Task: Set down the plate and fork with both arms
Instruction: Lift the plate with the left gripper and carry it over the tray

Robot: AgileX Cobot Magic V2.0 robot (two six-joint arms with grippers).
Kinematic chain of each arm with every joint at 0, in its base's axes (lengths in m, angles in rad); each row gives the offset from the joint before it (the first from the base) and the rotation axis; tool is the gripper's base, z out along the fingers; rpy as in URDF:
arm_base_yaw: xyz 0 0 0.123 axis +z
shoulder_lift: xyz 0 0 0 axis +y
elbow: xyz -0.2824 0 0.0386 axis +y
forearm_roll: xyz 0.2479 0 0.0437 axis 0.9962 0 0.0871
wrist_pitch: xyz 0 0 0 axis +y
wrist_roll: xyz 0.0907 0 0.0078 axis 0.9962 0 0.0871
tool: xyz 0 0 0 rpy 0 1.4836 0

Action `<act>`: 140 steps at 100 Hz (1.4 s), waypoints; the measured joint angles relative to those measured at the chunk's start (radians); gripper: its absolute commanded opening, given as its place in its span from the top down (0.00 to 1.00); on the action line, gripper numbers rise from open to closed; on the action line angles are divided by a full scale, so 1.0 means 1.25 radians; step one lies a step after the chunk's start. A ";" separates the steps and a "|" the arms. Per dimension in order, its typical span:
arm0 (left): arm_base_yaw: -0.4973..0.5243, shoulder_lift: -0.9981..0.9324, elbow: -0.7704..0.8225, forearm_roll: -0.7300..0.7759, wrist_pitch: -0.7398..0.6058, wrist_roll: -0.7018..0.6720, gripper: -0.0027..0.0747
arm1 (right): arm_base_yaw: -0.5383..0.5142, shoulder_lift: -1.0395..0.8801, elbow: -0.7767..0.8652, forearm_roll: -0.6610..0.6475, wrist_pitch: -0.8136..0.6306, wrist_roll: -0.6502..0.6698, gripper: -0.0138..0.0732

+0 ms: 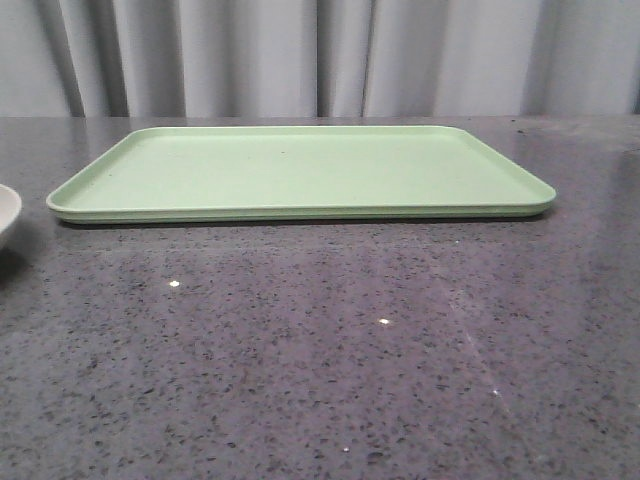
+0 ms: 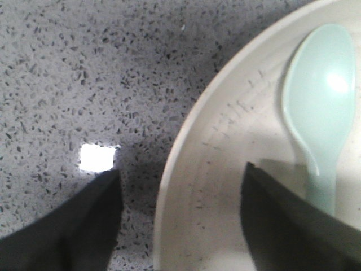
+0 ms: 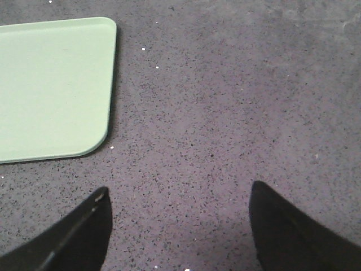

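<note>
The plate [image 2: 225,169], a pale cream round dish with a raised rim, fills much of the left wrist view. Only its edge [image 1: 5,212] shows at the far left of the front view. A light blue spoon-like utensil [image 2: 321,107] lies inside it. My left gripper [image 2: 180,192] is open, its jaws straddling the plate's rim, one finger over the counter and one over the plate's inside. My right gripper [image 3: 179,209] is open and empty above bare counter, near a corner of the light green tray [image 3: 51,84]. The yellow fork is out of view.
The light green rectangular tray [image 1: 300,170] lies empty across the back middle of the grey speckled counter [image 1: 320,360]. A grey curtain hangs behind the counter. Neither arm shows in the front view.
</note>
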 measured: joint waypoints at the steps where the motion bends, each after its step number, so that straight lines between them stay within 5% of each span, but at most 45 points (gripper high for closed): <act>1: 0.000 0.000 -0.002 0.000 0.001 0.000 0.61 | 0.000 0.000 0.000 0.000 0.000 0.000 0.24; 19: 0.000 0.000 -0.005 0.002 0.010 0.000 0.99 | 0.000 0.000 0.000 0.000 0.000 0.000 0.24; 76: 0.010 -0.042 -0.021 -0.020 0.062 0.008 0.99 | 0.000 0.000 0.000 0.000 0.000 0.000 0.24; 140: 0.056 -0.123 -0.182 -0.335 0.093 0.177 0.99 | 0.000 0.000 0.000 0.000 0.000 0.000 0.24</act>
